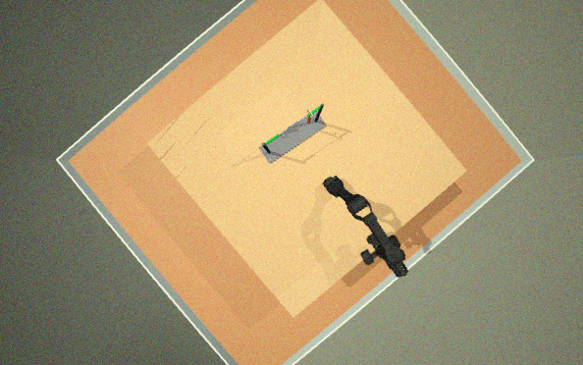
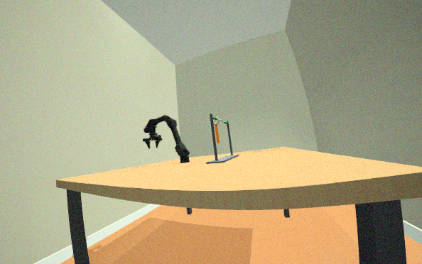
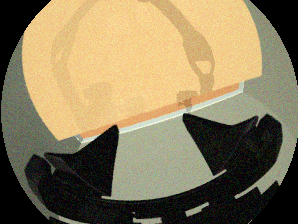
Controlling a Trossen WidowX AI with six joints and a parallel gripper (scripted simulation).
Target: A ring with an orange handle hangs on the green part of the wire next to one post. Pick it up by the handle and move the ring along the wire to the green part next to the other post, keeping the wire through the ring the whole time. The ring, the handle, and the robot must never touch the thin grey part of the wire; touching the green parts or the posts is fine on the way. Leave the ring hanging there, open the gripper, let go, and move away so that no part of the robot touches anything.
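In the exterior view the black arm [image 2: 174, 136] is seen at the left, raised above the table [image 2: 284, 170], with the hand [image 2: 152, 143] pointed downward, its fingers spread wide apart and nothing held between them. To the right of it, well apart from the hand, the grey base plate [image 2: 223, 159] is stood on the table with two dark posts [image 2: 213, 136], the wire being strung between their tops. The orange handle [image 2: 217, 133] is hung from the ring on the green part [image 2: 215, 118] just beside the nearer, taller post
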